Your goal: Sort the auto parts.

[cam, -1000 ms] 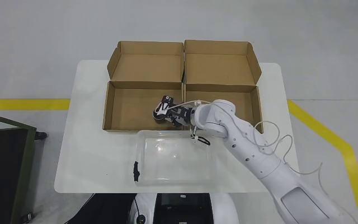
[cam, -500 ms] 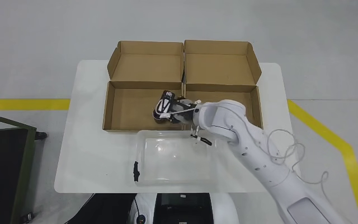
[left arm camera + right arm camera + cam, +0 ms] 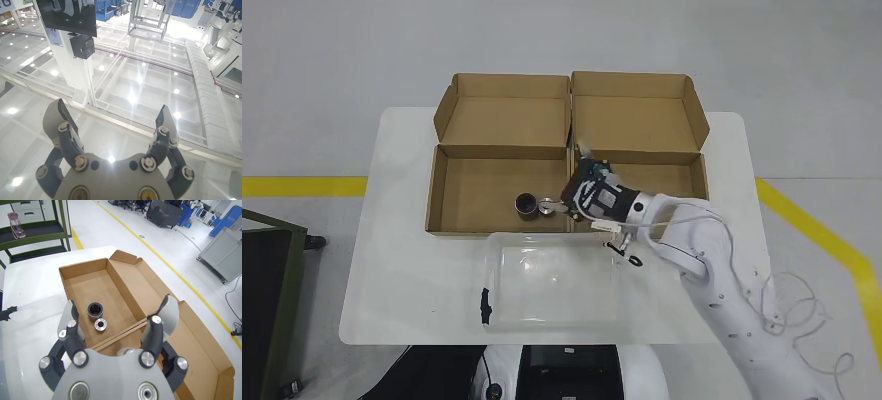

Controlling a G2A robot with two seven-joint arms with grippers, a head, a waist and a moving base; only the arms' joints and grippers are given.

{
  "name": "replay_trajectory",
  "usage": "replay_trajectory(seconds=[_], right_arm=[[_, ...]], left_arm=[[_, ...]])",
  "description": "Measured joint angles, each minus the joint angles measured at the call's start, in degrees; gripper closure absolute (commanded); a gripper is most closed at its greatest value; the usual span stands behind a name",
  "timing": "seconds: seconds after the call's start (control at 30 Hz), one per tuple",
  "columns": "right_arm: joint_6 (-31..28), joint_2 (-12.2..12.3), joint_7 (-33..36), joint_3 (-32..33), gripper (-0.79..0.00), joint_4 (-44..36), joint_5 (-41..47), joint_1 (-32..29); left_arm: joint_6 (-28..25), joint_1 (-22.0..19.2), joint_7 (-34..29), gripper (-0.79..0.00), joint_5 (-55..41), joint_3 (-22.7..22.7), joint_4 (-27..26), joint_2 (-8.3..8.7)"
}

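Black sleeve (image 3: 95,311) and silver bushing (image 3: 100,325) stand just beside each other in the left cardboard box (image 3: 85,285), near its dividing wall. The right gripper (image 3: 119,304), fingers wide and empty above that wall, is well clear of the cardboard and of them. The left gripper (image 3: 112,105) gapes wide, empty, toward the ceiling, and a pale object (image 3: 123,351) under the right gripper's palm is mostly hidden.

The cardboard box (image 3: 105,291) is brown, the table (image 3: 34,275) white, larger ring (image 3: 95,311) black, smaller ring (image 3: 100,326) silver.

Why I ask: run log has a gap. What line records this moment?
right gripper: fingers open, empty, over box divider | left gripper: fingers open, empty | left box: dark bearing, silver bushing inside
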Motion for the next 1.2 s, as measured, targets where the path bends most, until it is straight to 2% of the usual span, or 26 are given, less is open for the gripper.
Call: replay_trajectory(seconds=[0.17,0.57,0.9,1.2], right_arm=[[0.8,1.1,-5.5,5.7,-0.785,-3.2,-2.5,-6.0],[4.1,3.4,-16.7,20.2,-0.785,-11.1,-7.7,-24.9],[5.6,4.3,-21.1,29.6,-0.785,-16.9,-8.3,-37.5],[7.3,4.5,-25.3,34.8,-0.785,-19.7,-8.6,-46.1]], left_arm=[[0.0,0.0,0.0,-0.785,0.0,0.0,0.0,0.00],[0.0,0.0,0.0,-0.785,0.0,0.0,0.0,0.00],[0.0,0.0,0.0,-0.785,0.0,0.0,0.0,0.00],[0.0,0.0,0.0,-0.785,0.0,0.0,0.0,0.00]])
